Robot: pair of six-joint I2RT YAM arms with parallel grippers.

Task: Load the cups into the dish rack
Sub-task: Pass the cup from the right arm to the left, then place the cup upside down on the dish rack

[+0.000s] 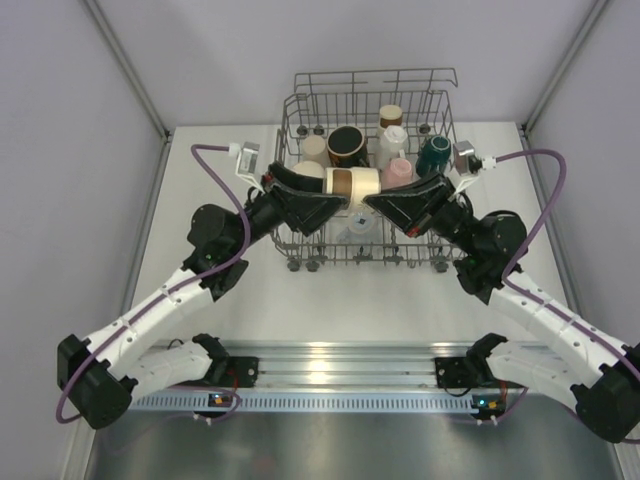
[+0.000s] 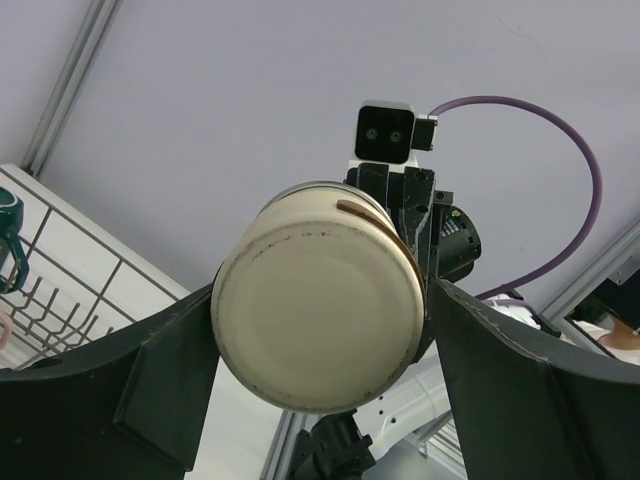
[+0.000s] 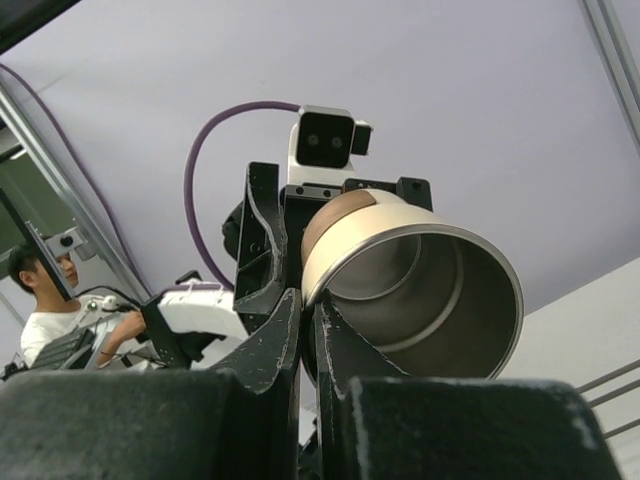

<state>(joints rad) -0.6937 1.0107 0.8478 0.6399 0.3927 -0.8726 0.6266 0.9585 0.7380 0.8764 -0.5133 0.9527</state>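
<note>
The left hand (image 2: 320, 300) hangs over the grey wire dish rack (image 1: 375, 72). Its two fingers are spread wide on either side of the flat base of a cream cylindrical cup with a brown band (image 1: 355, 183). They sit very near its wall, but I cannot tell whether they press on it. The cup lies on its side in the air above the rack's front half, base to the left and mouth to the right. It is clear of the black cup with a tan rim (image 1: 347, 146) and the pink cup (image 1: 398, 172) standing behind it. The right hand (image 3: 303, 300) is closed tight, pinching the cup's thin rim wall between its fingers.

This looks like a handover between the arms, and the danger is timing. If the right hand lets go before the left has squeezed firmly, the smooth round cup could slip. It could then drop onto the tines or the loaded cups and chip, or bounce out onto the white worktop (image 1: 340, 310). Both arms pulling at once could also twist it out of the rim pinch.
</note>
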